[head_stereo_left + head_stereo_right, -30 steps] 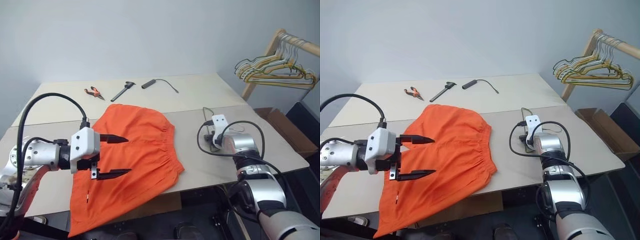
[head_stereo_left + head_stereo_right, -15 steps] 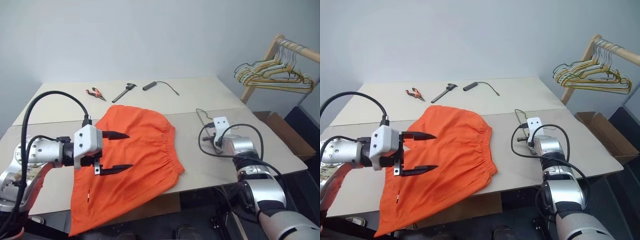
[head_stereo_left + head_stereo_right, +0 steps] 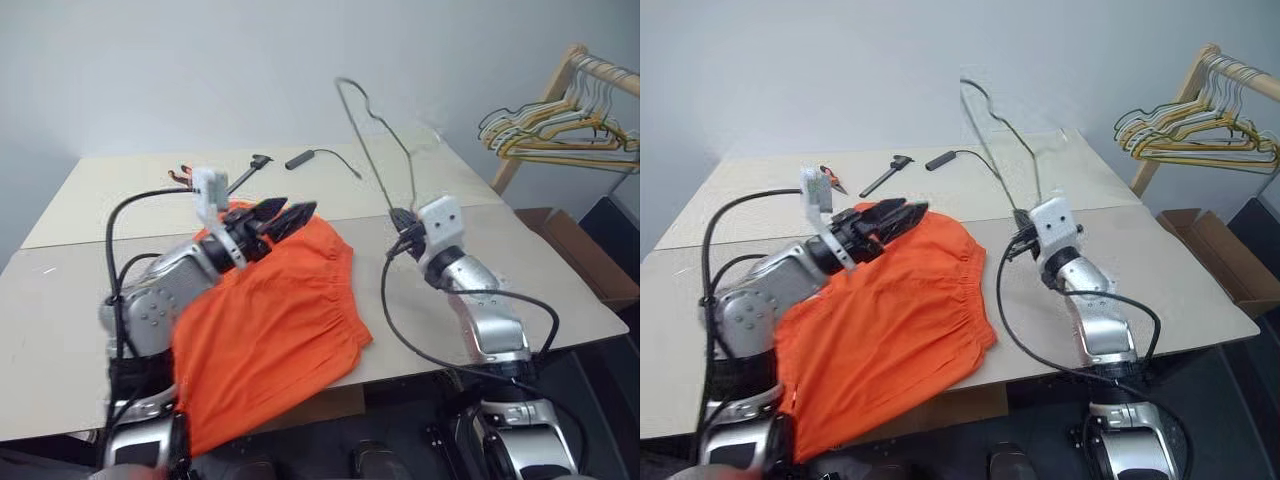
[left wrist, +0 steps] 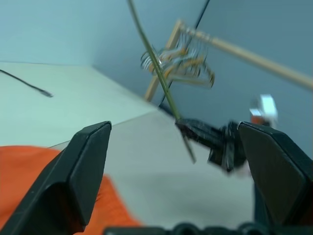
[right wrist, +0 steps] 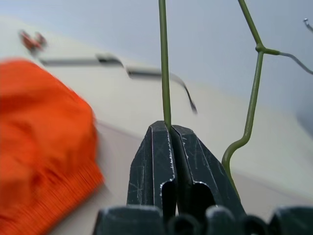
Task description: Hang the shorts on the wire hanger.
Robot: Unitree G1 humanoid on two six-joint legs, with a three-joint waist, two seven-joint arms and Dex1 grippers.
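The orange shorts [image 3: 270, 320] lie spread on the table [image 3: 60, 290], one leg hanging over the front edge. My right gripper [image 3: 400, 218] is raised above the table to the right of the shorts, shut on the lower wire of the wire hanger [image 3: 376, 160]. The hanger stands up and leans left, its hook at the right. The right wrist view shows the fingertips [image 5: 157, 134] pinched on the wire hanger [image 5: 164, 58]. My left gripper [image 3: 278, 212] hovers over the shorts' far edge, pointing toward the hanger. Its fingers [image 4: 83, 166] are wide open and empty.
At the back of the table lie red-handled pliers [image 3: 185, 180], a caliper [image 3: 245, 178] and a black cylinder with a thin cable [image 3: 298, 160]. A wooden rack with a bunch of hangers [image 3: 560, 135] stands at the right, above a cardboard box [image 3: 575, 250].
My right gripper rose from the table and moved left, lifting the wire hanger upright. My left arm swung forward and to the right over the shorts, its wrist rolling; its fingers stayed open.
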